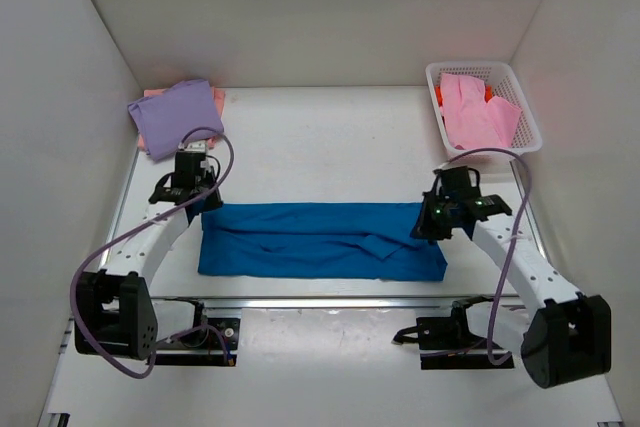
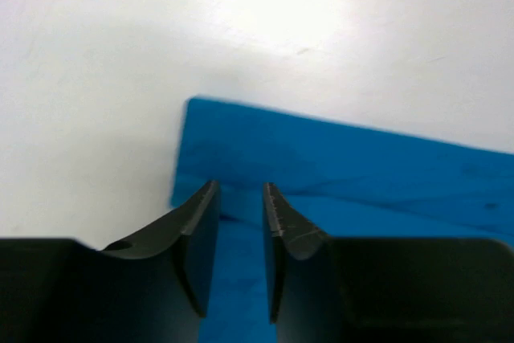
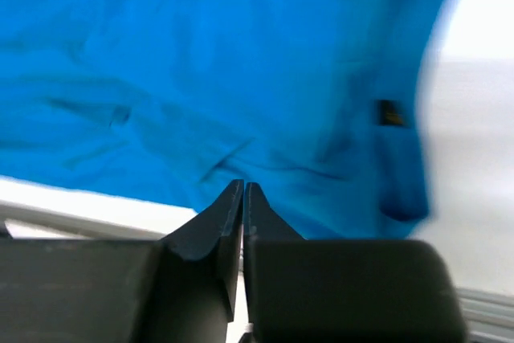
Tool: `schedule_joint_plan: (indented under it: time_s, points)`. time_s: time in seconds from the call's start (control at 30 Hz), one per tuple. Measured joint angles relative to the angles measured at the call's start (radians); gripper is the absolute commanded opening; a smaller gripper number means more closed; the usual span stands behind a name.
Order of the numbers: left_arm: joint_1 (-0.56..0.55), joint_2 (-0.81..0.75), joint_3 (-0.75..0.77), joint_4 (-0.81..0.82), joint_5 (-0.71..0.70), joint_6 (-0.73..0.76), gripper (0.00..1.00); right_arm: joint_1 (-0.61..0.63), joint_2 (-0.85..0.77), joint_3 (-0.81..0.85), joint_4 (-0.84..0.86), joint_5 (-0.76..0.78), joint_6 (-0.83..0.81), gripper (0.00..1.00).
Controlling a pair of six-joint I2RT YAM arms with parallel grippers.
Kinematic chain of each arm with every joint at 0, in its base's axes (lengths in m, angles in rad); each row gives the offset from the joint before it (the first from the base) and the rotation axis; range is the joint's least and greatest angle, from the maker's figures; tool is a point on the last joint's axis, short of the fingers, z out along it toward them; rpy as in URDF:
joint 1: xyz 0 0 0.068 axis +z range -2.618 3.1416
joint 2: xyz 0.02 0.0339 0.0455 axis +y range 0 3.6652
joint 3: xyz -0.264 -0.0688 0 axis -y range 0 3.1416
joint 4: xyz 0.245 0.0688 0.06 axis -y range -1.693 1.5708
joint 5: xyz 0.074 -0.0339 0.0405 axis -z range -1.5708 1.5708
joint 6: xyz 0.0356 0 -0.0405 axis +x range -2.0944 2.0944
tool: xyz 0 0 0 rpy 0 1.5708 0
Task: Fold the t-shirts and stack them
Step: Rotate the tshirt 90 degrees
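A bright blue t-shirt [image 1: 320, 240] lies folded into a long strip across the middle of the table. My left gripper [image 1: 205, 197] hovers over its far left corner. In the left wrist view its jaws [image 2: 241, 186] stand open, and the blue cloth [image 2: 361, 166] shows through the gap. My right gripper [image 1: 425, 222] is at the strip's right end. In the right wrist view it [image 3: 243, 184] is shut, with nothing between the fingers and the blue t-shirt [image 3: 201, 62] beyond them. A folded lavender t-shirt [image 1: 175, 117] lies on a salmon one [image 1: 218, 97] at the back left.
A white mesh basket [image 1: 470, 65] stands at the back right. It holds a light pink t-shirt [image 1: 475, 112] over an orange one [image 1: 489, 93]. White walls close in the table on three sides. A metal rail [image 1: 320, 302] runs along the near edge.
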Motion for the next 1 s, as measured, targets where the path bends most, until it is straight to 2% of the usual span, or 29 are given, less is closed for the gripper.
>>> schedule_joint_plan:
  time_s: [0.1, 0.2, 0.37, 0.53, 0.73, 0.83, 1.0]
  points:
    - [-0.047, 0.020, 0.029, 0.069, 0.027, -0.022, 0.36, 0.099, 0.076, -0.001, 0.038, -0.003, 0.033, 0.00]
    - [-0.084, 0.092, 0.049, 0.119, 0.035, -0.031, 0.33, 0.146, 0.116, -0.011, 0.077, -0.013, 0.060, 0.00]
    - [-0.101, 0.235, 0.025, 0.127, 0.071, -0.047, 0.28, 0.135, 0.140, -0.031, 0.108, -0.026, 0.071, 0.00]
    - [-0.126, 0.235, -0.063, 0.103, 0.086, -0.061, 0.26, 0.138, 0.208, -0.041, 0.117, -0.035, 0.071, 0.00]
    - [-0.194, 0.239, -0.050, 0.064, 0.096, -0.068, 0.21, 0.158, 0.383, -0.031, 0.157, -0.047, 0.075, 0.00]
    - [-0.243, 0.282, -0.011, 0.039, 0.095, -0.074, 0.15, 0.137, 0.499, 0.066, 0.136, -0.077, 0.072, 0.00]
    - [-0.340, 0.355, 0.064, 0.011, 0.122, -0.096, 0.09, 0.132, 0.810, 0.443, 0.099, -0.087, 0.042, 0.00]
